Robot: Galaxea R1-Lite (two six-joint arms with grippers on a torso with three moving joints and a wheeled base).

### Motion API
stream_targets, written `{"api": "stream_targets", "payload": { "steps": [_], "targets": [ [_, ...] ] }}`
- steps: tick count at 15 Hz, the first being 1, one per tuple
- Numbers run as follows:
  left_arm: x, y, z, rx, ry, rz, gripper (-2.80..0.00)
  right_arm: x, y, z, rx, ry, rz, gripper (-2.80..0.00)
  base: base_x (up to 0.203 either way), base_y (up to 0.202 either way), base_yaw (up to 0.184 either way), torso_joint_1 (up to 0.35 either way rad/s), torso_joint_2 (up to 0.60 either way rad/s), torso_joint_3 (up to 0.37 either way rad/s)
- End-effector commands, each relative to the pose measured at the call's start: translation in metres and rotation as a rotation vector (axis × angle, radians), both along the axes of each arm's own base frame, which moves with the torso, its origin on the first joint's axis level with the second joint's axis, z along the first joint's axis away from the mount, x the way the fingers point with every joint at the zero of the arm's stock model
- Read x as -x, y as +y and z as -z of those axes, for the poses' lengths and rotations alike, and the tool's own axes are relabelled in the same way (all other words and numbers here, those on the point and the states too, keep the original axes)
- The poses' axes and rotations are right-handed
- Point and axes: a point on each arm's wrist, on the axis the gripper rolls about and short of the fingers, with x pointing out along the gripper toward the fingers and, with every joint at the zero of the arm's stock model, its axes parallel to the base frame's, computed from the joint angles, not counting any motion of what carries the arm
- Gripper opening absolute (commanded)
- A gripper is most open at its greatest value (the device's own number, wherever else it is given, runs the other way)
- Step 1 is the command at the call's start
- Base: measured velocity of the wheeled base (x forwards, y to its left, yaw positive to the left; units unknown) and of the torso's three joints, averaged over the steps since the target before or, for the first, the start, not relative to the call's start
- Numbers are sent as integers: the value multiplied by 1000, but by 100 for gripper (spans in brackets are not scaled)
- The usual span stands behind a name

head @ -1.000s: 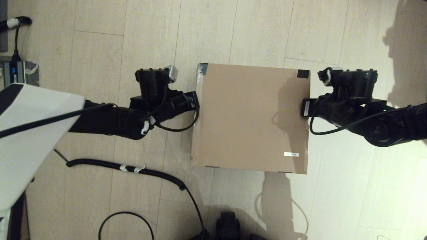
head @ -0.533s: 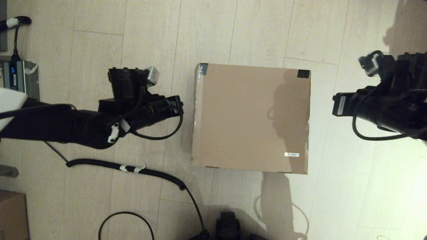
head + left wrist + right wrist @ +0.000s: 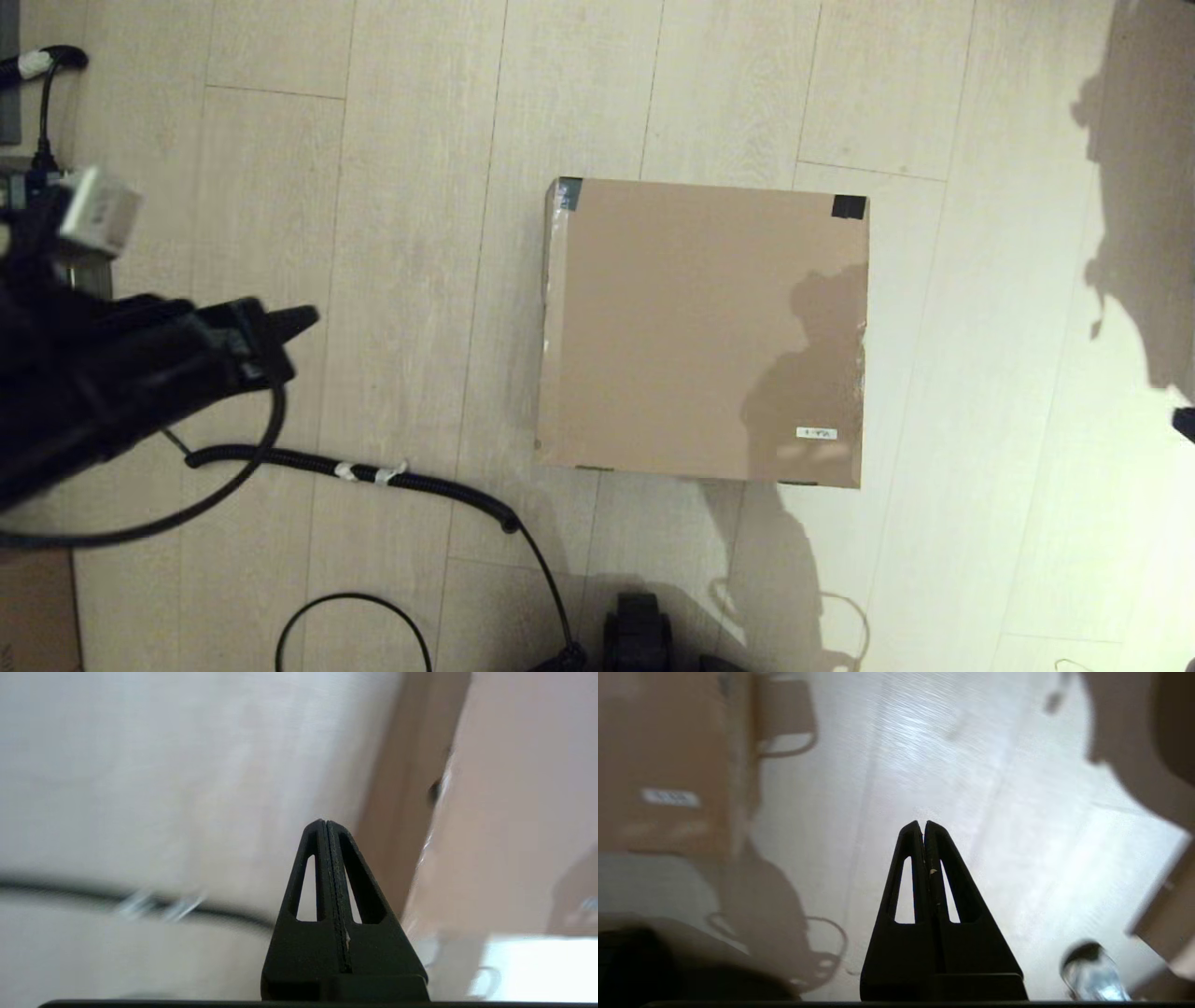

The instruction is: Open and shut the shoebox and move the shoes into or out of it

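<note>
Both arms have pulled away from the shoebox [image 3: 702, 331], which a second ago they flanked, one pincer against each side wall. The left pincer [image 3: 301, 320] now hangs over bare floor [image 3: 411, 187] well to the box's left, its fingers pressed together on nothing, as the left wrist view [image 3: 326, 826] shows plainly. The right pincer [image 3: 923, 826] has slid almost wholly out of the head view; its own camera shows it likewise pressed together and empty, pointing at floorboards with the box off to one side and apart from it.

The shoebox itself has not budged: it sits flat on the floor, lid down, dark tape on the two far corners and the small white label [image 3: 815, 432] near the front right corner. No shoes are in sight. With the lid closed and both arms retreating, this reads as the end of a cycle, or a reset before the lid is lifted. A black coiled cable [image 3: 373, 469] trails across the floor between the left pincer and the box's near corner.
</note>
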Motion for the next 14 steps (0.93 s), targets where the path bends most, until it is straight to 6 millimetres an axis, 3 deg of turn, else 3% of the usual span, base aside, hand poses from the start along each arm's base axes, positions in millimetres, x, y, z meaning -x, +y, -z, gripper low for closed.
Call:
{"api": "stream_targets", "payload": {
  "steps": [1, 3, 5, 7, 9, 10, 14],
  "targets": [
    [82, 27, -1, 17, -154, -81, -280, 52, -9, 8, -4, -133, 73, -280, 0, 0, 0, 0, 0, 0],
    [131, 38, 31, -20, -170, -135, -280, 85, -11, 30, 15, -150, 126, -280, 0, 0, 0, 0, 0, 0],
    [168, 43, 66, -96, -152, -166, -280, 113, -10, 57, 50, -130, 137, -280, 0, 0, 0, 0, 0, 0],
    [193, 45, 106, -215, -68, -185, -280, 114, -10, 97, 75, -41, 157, -280, 0, 0, 0, 0, 0, 0],
    [203, 45, 150, -308, 35, -207, -280, 108, -10, 132, 88, 60, 139, -280, 0, 0, 0, 0, 0, 0],
    [207, 45, 161, -329, 47, -214, -280, 108, -9, 137, 84, 84, 97, -280, 0, 0, 0, 0, 0, 0],
    [217, 42, 174, -346, -67, -128, -280, 110, -3, 139, 24, 141, -160, -280, 0, 0, 0, 0, 0, 0]
  ]
}}
